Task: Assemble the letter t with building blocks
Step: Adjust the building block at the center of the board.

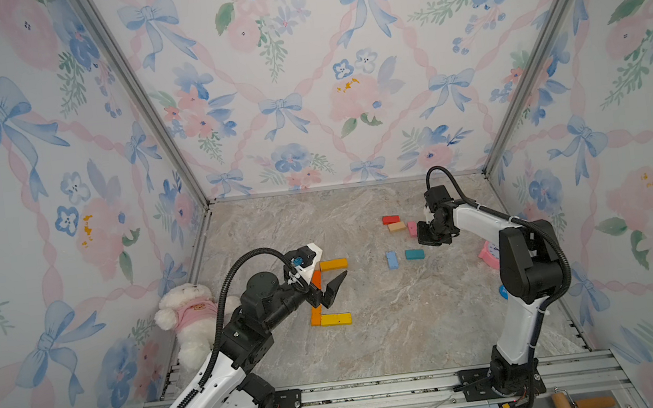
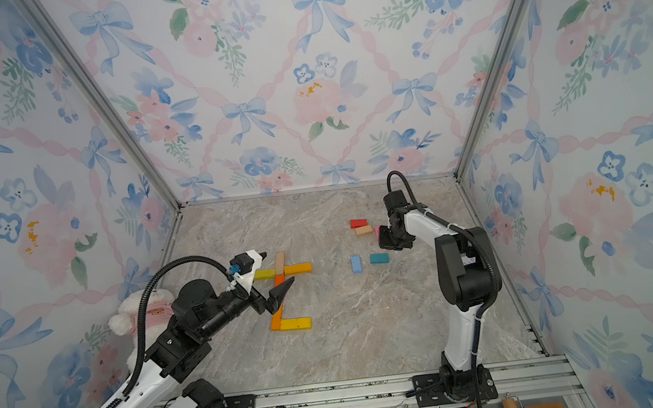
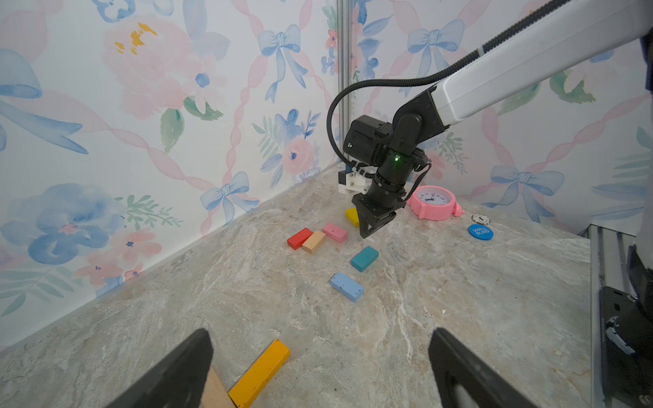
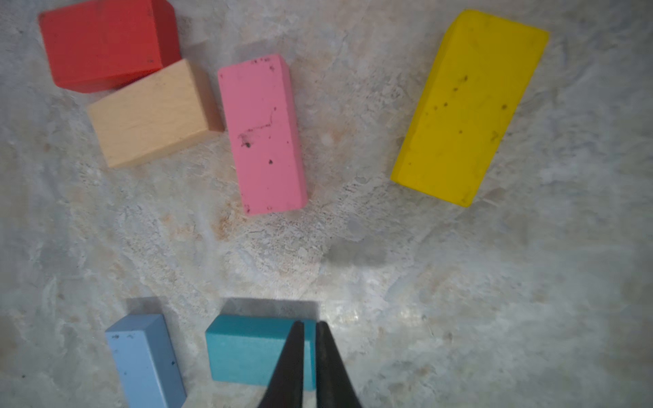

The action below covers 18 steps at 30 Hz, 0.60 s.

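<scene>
The building blocks lie on the marbled table in two groups. Near the left arm, long yellow (image 2: 295,324), orange (image 2: 278,315), orange-yellow (image 2: 298,268) and tan (image 2: 280,262) blocks lie joined flat. My left gripper (image 2: 279,267) hovers over them, open and empty; its fingers (image 3: 190,367) frame the orange-yellow block (image 3: 261,371). Short red (image 4: 106,42), peach (image 4: 152,113), pink (image 4: 265,134), yellow (image 4: 470,106), blue (image 4: 145,360) and teal (image 4: 247,349) blocks lie loose near the right arm. My right gripper (image 4: 309,323) is shut on nothing, low between the pink block (image 1: 412,228) and teal block (image 1: 414,254).
A white plush toy (image 1: 189,317) leans at the left wall. A pink clock (image 3: 433,203), a blue chip (image 3: 480,232) and a small poker chip (image 3: 480,219) lie by the right wall. Flowered walls close three sides; a metal rail (image 1: 379,387) runs along the front.
</scene>
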Tool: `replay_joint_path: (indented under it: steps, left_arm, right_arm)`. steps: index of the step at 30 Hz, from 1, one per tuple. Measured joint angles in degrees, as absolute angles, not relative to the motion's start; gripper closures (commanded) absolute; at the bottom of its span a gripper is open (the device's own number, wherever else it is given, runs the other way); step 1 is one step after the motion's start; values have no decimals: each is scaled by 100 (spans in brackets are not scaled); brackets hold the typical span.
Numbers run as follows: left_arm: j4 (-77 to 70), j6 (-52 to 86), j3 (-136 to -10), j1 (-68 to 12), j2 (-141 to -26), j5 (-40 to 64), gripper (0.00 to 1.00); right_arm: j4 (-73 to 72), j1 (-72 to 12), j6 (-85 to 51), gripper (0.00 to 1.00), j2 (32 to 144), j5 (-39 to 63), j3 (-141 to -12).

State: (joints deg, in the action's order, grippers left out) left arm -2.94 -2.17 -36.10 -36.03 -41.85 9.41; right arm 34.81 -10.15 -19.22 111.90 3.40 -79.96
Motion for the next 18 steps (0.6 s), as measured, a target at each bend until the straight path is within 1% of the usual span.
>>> replay_joint_path:
  steps: [6, 18]
  left_arm:
    - [-294, -255, -3610, -3603, -4185, 941, 2]
    - [-316, -259, -3594, -3603, -4182, 943, 2]
  right_arm:
    - [3354, -1015, -2040, 89, 11434, 412, -8138]
    - [3183, -1059, -2143, 89, 11452, 473, -8114]
